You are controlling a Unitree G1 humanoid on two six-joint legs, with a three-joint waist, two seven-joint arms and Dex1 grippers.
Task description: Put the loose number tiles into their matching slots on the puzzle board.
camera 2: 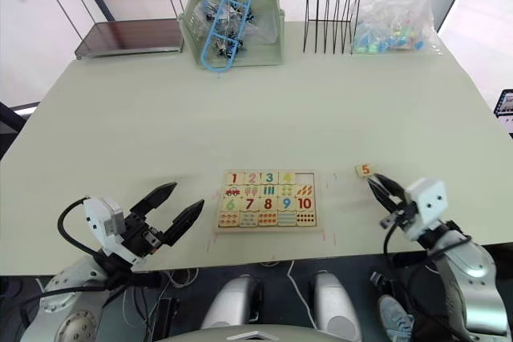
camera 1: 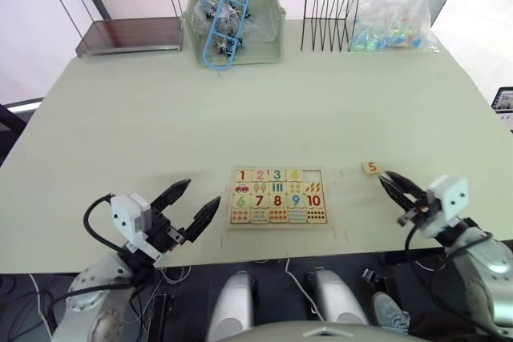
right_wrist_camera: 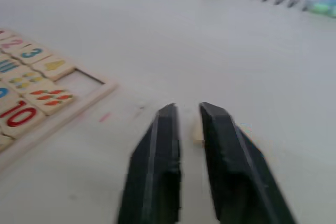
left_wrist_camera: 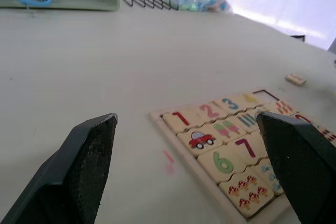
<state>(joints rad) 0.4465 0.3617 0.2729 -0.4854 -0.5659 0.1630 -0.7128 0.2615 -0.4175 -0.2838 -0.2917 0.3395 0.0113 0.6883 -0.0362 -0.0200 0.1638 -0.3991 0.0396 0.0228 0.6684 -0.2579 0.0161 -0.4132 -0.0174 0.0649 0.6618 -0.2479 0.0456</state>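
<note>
Pale-wood tile (camera 1: 369, 168), orange 5, lying flat.

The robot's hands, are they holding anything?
No. The left gripper hangs open beside the puzzle board; the right gripper is nearly closed near the 5 tile, not gripping it.

You are looking at a wide pale table (camera 1: 240, 110). Sitting near its front edge is the puzzle board (camera 1: 277, 196), lying flat. Just beside the board's right end, apart from it, the orange 5 tile (camera 1: 369, 167) is lying loose on the tabletop. Along the far edge are standing a small two-tier metal shelf (camera 1: 120, 6), a pale green bin (camera 1: 234, 22), a black wire rack (camera 1: 330, 15) and a clear bag of coloured pieces (camera 1: 393, 20).
</note>
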